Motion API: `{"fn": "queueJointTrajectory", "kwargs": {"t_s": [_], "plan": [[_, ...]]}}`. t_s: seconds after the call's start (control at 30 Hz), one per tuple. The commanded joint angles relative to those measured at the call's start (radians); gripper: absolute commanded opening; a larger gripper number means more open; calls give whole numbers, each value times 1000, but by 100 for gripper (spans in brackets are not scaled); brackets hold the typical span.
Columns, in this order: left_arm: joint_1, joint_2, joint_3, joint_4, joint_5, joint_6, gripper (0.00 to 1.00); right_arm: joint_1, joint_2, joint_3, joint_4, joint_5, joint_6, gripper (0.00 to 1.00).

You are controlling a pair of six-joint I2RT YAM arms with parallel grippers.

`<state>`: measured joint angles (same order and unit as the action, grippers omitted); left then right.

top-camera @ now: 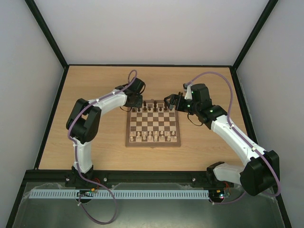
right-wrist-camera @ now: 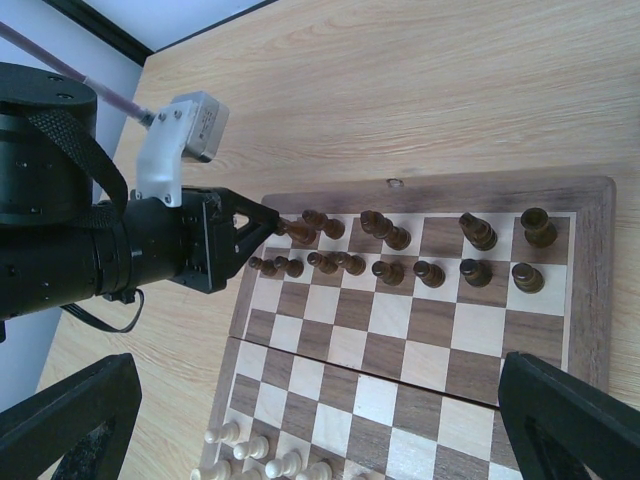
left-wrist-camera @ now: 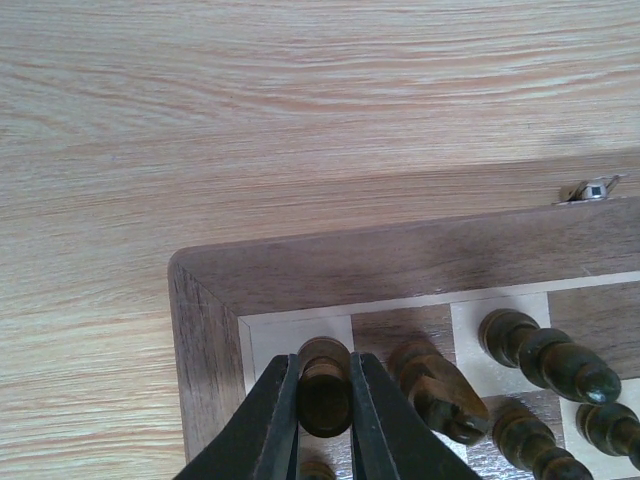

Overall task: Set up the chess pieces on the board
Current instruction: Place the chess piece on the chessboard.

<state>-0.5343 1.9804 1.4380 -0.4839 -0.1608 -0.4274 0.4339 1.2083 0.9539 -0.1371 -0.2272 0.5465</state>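
The board (top-camera: 153,144) lies in the middle of the table. Dark chess pieces (top-camera: 154,108) stand in its two far rows, also in the right wrist view (right-wrist-camera: 430,270). My left gripper (left-wrist-camera: 324,400) is shut on a dark piece (left-wrist-camera: 324,385) over the light corner square at the board's far left corner (left-wrist-camera: 210,300). I cannot tell whether its base touches the square. This gripper also shows in the top view (top-camera: 134,105) and the right wrist view (right-wrist-camera: 268,222). My right gripper (right-wrist-camera: 320,440) is open and empty, above the board's far right side (top-camera: 172,101).
Pale cream pieces (top-camera: 152,137) stand in the board's near rows, also in the right wrist view (right-wrist-camera: 260,460). A small metal latch (left-wrist-camera: 590,190) sits on the board's far edge. Bare wooden table (top-camera: 95,142) surrounds the board, with black-framed walls behind.
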Motion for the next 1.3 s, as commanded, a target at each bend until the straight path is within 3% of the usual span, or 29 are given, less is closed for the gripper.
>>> {"fn": "queueJointTrajectory", "kwargs": {"t_s": [0.0,1.03,1.27], "plan": [[-1,12,-16,-4,-3,-3,11,8,4,-3,-19,-2,-5,99],[-6,-10,-16,-14,-8,-5,22,8,7,-7,-15,-5,-3,98],[-4,-105,-14,-28,-29,5,38,8,13,11,-44,63,-25,99]]}}
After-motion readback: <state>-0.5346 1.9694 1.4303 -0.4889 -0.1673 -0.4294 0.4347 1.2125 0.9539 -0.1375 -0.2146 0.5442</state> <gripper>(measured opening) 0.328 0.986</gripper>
